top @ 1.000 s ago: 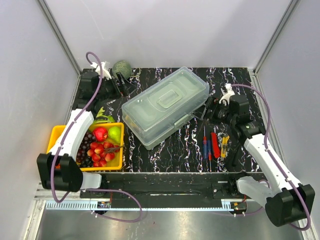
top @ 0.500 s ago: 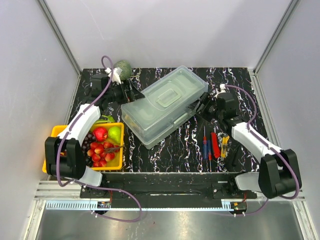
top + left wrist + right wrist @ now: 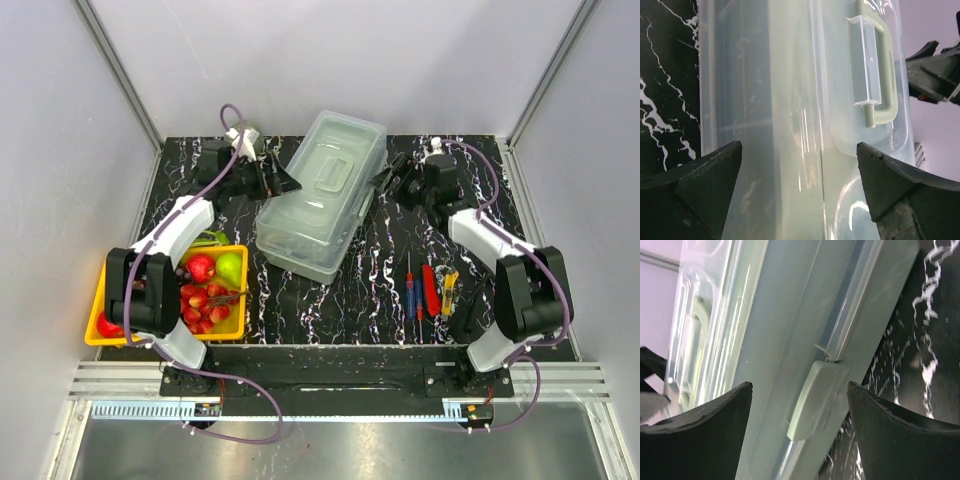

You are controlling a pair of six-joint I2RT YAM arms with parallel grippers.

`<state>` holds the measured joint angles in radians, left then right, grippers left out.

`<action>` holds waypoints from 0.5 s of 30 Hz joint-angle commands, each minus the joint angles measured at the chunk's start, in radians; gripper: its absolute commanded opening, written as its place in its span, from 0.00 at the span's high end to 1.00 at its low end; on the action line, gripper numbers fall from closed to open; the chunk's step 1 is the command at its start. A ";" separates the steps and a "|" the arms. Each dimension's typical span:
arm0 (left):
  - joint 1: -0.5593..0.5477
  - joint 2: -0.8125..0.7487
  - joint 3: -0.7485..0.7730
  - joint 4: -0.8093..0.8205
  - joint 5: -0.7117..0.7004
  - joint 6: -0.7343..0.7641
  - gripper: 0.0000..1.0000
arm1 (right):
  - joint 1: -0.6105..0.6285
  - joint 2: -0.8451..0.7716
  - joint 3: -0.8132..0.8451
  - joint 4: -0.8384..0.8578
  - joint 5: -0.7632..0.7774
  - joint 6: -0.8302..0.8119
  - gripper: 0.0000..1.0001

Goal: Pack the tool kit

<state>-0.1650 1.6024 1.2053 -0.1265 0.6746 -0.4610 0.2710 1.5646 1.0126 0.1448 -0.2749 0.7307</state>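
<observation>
- A yellow fruit tray [image 3: 100, 292] sits at the near left of the black, white-veined table [image 3: 350, 295]. It holds red fruit [image 3: 205, 300] and a green pear [image 3: 230, 268], and the left arm crosses over its left part.
- The left gripper [image 3: 291, 181] is at the toolbox's left side. In the left wrist view its dark fingers [image 3: 705, 185] are spread wide and the box wall fills the gap between them. I cannot tell whether they touch it.
- The toolbox [image 3: 320, 195], translucent pale grey-green, lies mid-table towards the back. Its lid is shut, its long axis is skewed, and its far end is near the rear edge. The pale green lid handle [image 3: 875, 65] lies folded flat in its recess.
- The front latch [image 3: 815, 400] is folded down against the box's side and sits between the right wrist's two fingers [image 3: 890, 440].
- The right gripper [image 3: 384, 180] is at the box's right side with its jaws parted. It clamps nothing.
- A blue-handled screwdriver [image 3: 409, 290], a red tool [image 3: 430, 288] and a yellow tool [image 3: 449, 290] lie side by side on the table at the near right. They are outside the box, beside the right arm.
</observation>
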 commanded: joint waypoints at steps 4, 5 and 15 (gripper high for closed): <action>-0.090 0.011 0.085 -0.090 -0.189 0.027 0.01 | -0.021 0.088 0.153 0.065 -0.123 0.059 0.16; -0.090 0.005 0.105 -0.120 -0.232 0.045 0.01 | -0.029 0.072 0.135 0.065 -0.124 0.061 0.14; -0.079 -0.068 0.324 -0.308 -0.604 0.134 0.01 | -0.133 -0.018 0.026 0.073 -0.244 0.009 0.01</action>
<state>-0.2501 1.6230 1.4281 -0.3832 0.3031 -0.3744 0.1757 1.6047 1.0370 0.1909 -0.4416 0.7773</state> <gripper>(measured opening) 0.991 0.990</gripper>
